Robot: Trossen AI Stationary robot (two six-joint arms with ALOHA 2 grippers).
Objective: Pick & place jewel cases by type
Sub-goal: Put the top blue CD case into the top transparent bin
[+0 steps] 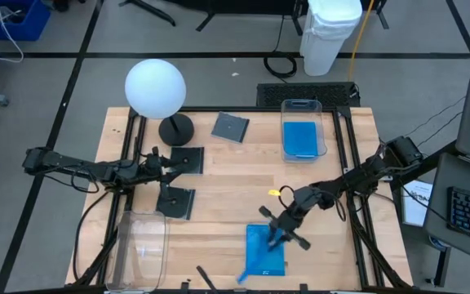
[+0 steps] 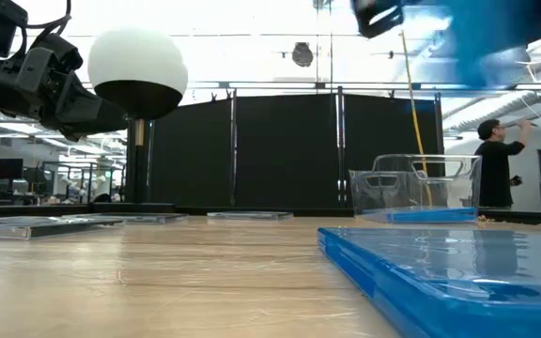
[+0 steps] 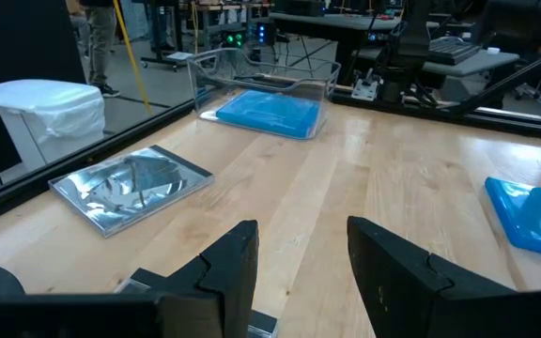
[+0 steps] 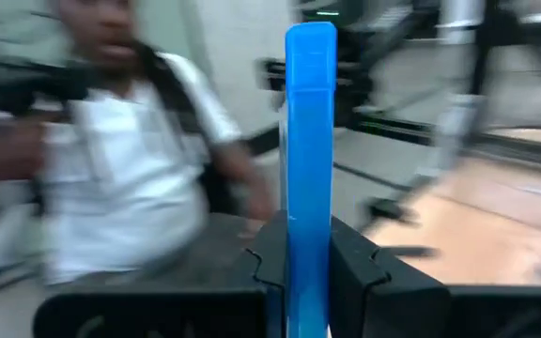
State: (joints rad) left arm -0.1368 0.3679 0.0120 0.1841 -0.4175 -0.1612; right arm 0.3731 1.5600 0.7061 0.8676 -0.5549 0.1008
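My right gripper (image 1: 281, 232) is shut on a bright blue jewel case (image 4: 309, 131), held edge-on and high over the near right of the table; the low view shows it as a blue blur (image 2: 496, 56). A second blue case (image 1: 268, 255) lies flat on the table below. A third lies in the clear bin (image 1: 303, 137) at the far right. Two dark cases (image 1: 188, 159) (image 1: 176, 202) and a grey one (image 1: 230, 126) lie flat on the left half. My left gripper (image 3: 303, 253) waits open beside the dark case near the lamp. My right gripper pinches the blue case by its two broad faces (image 4: 309, 246), one finger on each side, at one end of the case. The case runs on past the fingertips, its thin edge toward the wrist camera, lifted clear of the table.
A white globe lamp (image 1: 155, 88) on a black base stands at the far left. An empty clear bin (image 1: 141, 249) sits at the near left. A white waste bin (image 1: 330, 33) stands beyond the far edge. A person (image 4: 130, 160) is close by the near side of the table, and another person (image 2: 496, 160) stands farther off.
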